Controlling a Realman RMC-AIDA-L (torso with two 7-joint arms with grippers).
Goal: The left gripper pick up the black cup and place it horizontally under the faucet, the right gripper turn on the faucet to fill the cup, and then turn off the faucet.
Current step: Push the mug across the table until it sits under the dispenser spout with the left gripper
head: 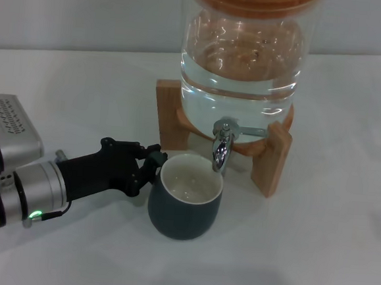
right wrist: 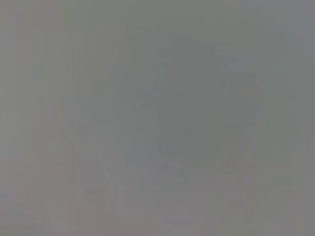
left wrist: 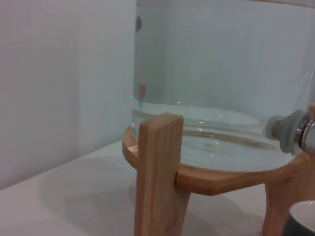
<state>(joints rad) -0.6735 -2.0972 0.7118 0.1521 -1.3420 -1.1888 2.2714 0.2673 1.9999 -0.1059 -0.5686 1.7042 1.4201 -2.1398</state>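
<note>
Jaws of left gripper (head: 150,168) clasp upright black cup (head: 184,211) under faucet (head: 222,147)

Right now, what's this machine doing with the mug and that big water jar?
The left gripper is at the side of the black cup, which stands upright on the white table right under the faucet of a glass water dispenser on a wooden stand. There seems to be some water in the cup. No stream is visible. The right gripper isn't in sight.
</note>
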